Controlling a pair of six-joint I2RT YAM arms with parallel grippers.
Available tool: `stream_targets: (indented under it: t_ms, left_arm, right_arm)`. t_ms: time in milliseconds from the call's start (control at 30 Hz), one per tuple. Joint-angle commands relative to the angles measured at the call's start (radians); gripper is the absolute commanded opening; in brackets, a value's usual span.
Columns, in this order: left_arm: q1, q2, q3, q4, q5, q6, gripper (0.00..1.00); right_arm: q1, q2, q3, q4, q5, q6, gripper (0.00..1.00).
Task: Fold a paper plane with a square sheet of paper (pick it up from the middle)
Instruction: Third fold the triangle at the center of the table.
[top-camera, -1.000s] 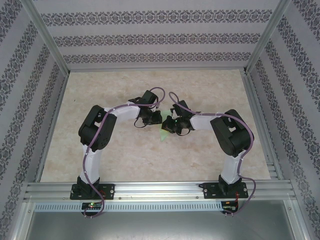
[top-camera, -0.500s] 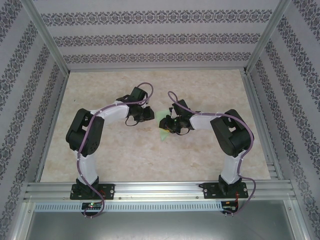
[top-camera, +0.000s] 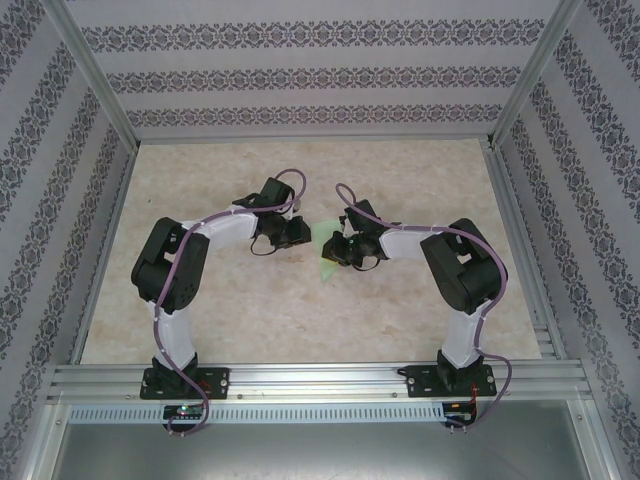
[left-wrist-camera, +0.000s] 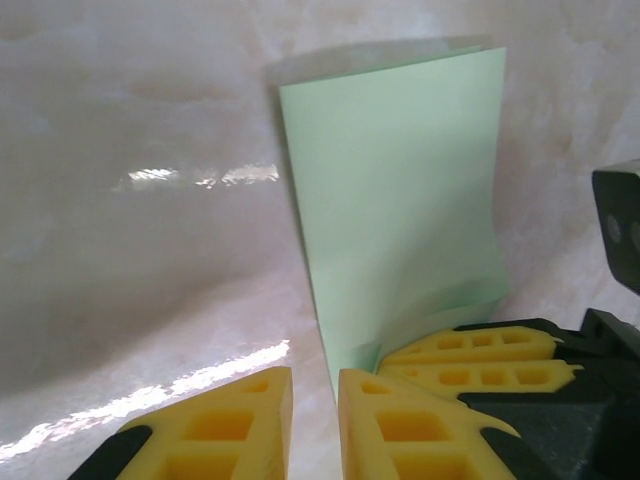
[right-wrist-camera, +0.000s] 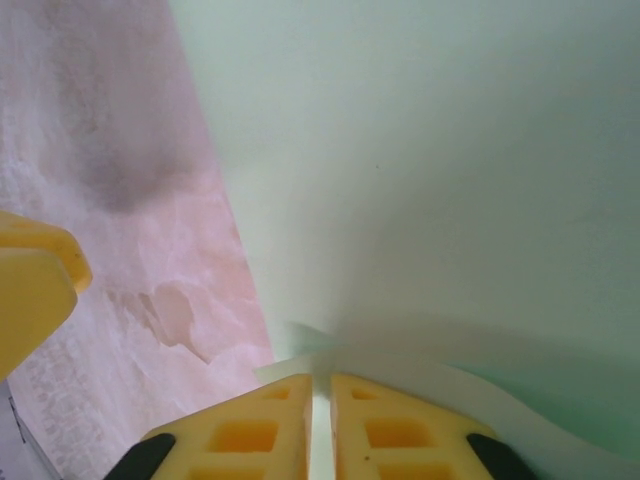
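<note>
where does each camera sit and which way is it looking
Top external: above and behind, looking down at the table; both arms, left gripper, right gripper.
Left wrist: looks past its own fingers at the square sheet of paper.
Right wrist: close on the sheet, own fingers below.
Shared: both wrists see the sheet.

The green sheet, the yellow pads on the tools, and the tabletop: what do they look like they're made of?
Green sheet: thin matte paper; it curls and shows a sharp fold edge. Yellow pads: probably matte plastic or rubber, moulded with hollow cells. Tabletop: glossy marbled surface with bright reflections; stone or laminate, can't tell.
</note>
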Motion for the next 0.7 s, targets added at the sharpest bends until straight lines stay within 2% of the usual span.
stream_targets:
  t_ms: [0, 267, 667]
  left_arm:
    - [0.002, -0.022, -0.020, 0.053, 0.058, -0.014, 0.19]
    - [-0.041, 0.002, -0.030, 0.065, 0.105, -0.011, 0.09]
    - [-0.077, 0.062, 0.000, 0.059, 0.110, -0.014, 0.01]
  right_arm:
    - [0.003, 0.022, -0.016, -0.017, 0.026, -0.020, 0.09]
    - [0.001, 0.023, -0.019, -0.030, 0.026, -0.027, 0.00]
    - [0.000, 0.020, -0.019, -0.032, 0.029, -0.027, 0.00]
